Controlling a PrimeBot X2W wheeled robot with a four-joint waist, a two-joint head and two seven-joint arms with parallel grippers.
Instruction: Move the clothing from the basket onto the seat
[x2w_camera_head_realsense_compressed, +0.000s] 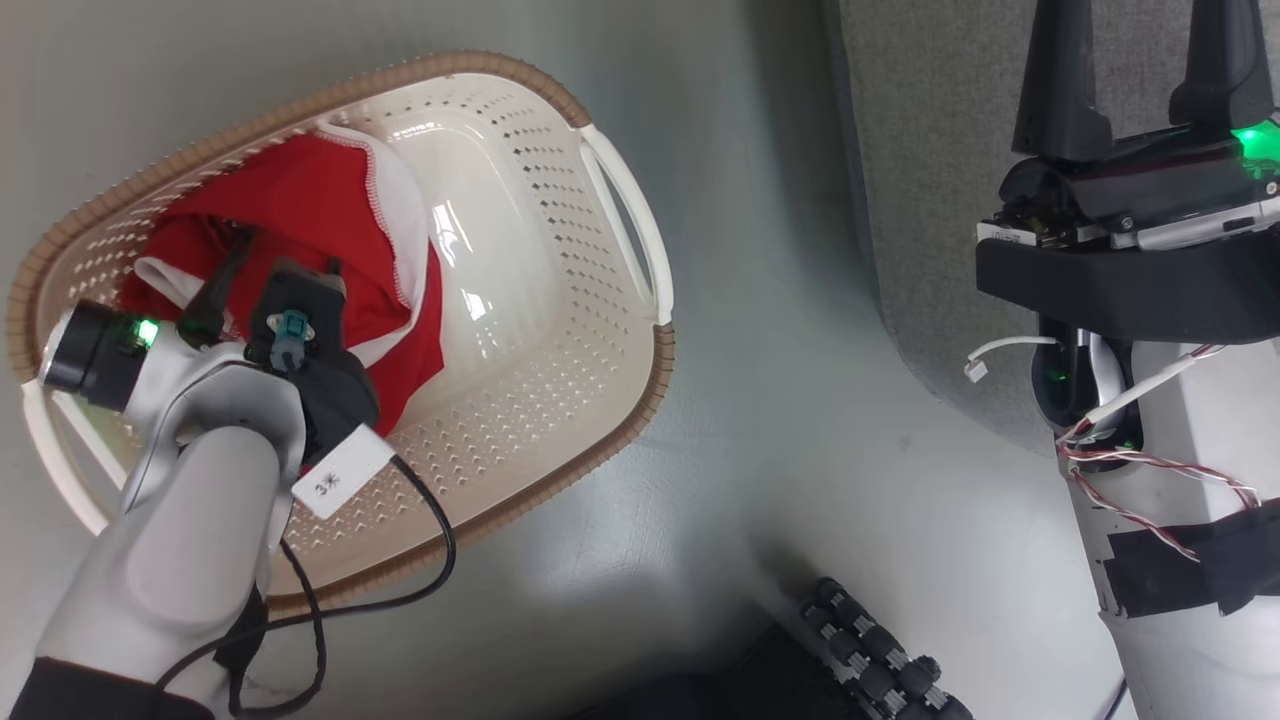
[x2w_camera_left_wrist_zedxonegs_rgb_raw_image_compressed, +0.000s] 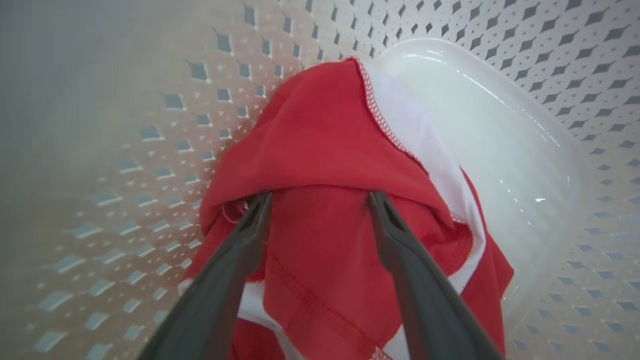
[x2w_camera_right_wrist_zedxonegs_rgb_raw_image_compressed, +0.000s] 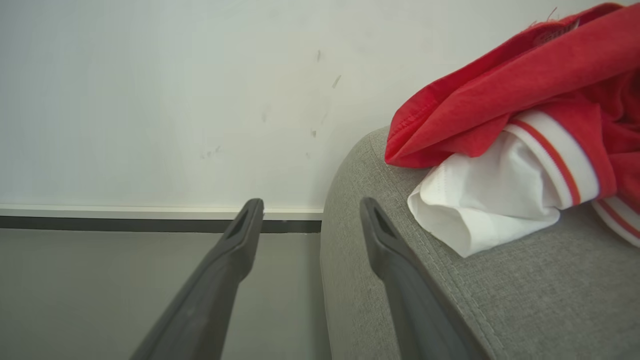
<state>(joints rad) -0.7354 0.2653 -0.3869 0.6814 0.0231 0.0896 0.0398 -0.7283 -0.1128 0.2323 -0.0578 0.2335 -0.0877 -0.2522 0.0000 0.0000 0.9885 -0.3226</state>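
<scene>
In basket (x2w_camera_head_realsense_compressed: 545, 150), clothing (x2w_camera_left_wrist_zedxonegs_rgb_raw_image_compressed: 320, 135) under left gripper (x2w_camera_left_wrist_zedxonegs_rgb_raw_image_compressed: 320, 198)

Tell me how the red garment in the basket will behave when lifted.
Probably floppy: the red garment lies crumpled in folds, so it should drape from the left gripper. Likely light: thin fabric. Its loose edges might catch the perforated wall of the basket.

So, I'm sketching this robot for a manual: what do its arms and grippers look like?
The left gripper and right gripper each have two long dark tapered fingers; left arm pale grey, black cable, white tag; right arm white, red-white wires, black tape, green light.
</scene>
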